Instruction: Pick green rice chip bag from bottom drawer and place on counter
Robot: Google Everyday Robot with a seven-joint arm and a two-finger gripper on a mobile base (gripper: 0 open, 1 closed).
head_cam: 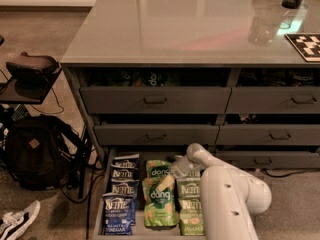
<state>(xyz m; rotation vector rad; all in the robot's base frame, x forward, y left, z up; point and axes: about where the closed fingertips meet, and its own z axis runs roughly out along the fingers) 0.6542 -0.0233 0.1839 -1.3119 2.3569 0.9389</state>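
The gripper (165, 183) is down in the bottom drawer (99, 204), right at the top edge of the green rice chip bag (160, 206). From where I stand I cannot tell if the jaws are spread or pinching the bag. The tip looks like a pale smudge on the shiny green.

The bag lies flat in the middle row, near the front of the drawer. It has a small gap on both sides. A second green bag (159, 170) sits just behind it and seems to touch it. The blue bags (120, 206) stand a little apart on one side and the paler green bags (190, 209) on the other.

So a few things could go wrong:

- **Wrong grab:** The gripper could catch the second green bag too, or pull a neighbor up with it, because there is little room between them.
- **Slipping:** The bag is shiny and puffy, so a small pinch at the edge could slide off.
- **Bumping:** The drawer above (155, 134) hangs over the back of the open one. If the gripper lifts too far back, it or the bag could knock that drawer's front.
- **Brushing:** The big white arm (230, 204) hangs over the right side of the drawer and could brush the paler bags as it rises.
- **Dropping:** The counter (175, 29) is high up, well apart from the drawer. With a weak hold, I think the bag would fall to the floor on the way.
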